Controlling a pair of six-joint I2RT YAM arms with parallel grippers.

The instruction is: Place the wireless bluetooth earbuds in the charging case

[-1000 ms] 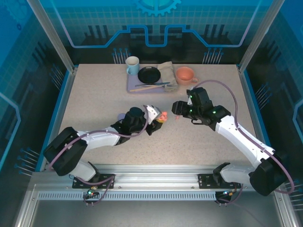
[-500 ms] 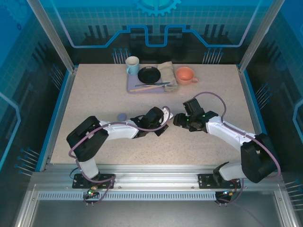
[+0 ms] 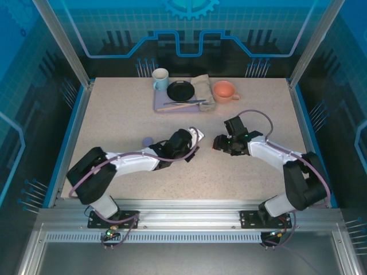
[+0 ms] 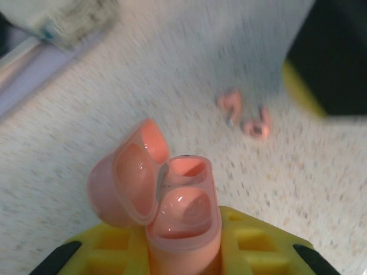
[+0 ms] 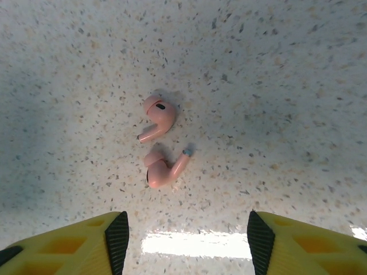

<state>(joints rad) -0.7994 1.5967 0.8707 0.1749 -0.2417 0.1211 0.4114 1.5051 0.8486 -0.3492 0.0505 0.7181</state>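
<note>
In the right wrist view, two salmon-pink earbuds (image 5: 159, 114) are lying side by side on the speckled table (image 5: 275, 86), just ahead of the right gripper (image 5: 183, 243). They are sitting roughly in line with the gap between its yellow fingers (image 5: 74, 243), apart from both of them. The right gripper is standing open, gripping nothing and touching neither bud.

In the left wrist view, the left gripper (image 4: 183, 252) is clamping a salmon-pink charging case (image 4: 178, 212) between its yellow fingers. The case is standing upright with its lid hinged open to the left, showing two hollow wells. The same earbuds (image 4: 255, 125) are lying on the table beyond the case, blurred and well apart from it.

From above, the left gripper (image 3: 194, 140) and the right gripper (image 3: 221, 143) are facing each other near the middle of the table (image 3: 114, 114). A small lilac pebble-shaped object (image 3: 148, 140) is resting beside the left arm.

Toward the far edge, a tray (image 3: 159, 106) is carrying a mug (image 3: 160, 79), a black plate (image 3: 180, 90) and a cloth (image 3: 202, 86). An orange cup (image 3: 223, 90) is standing just right of it.
</note>
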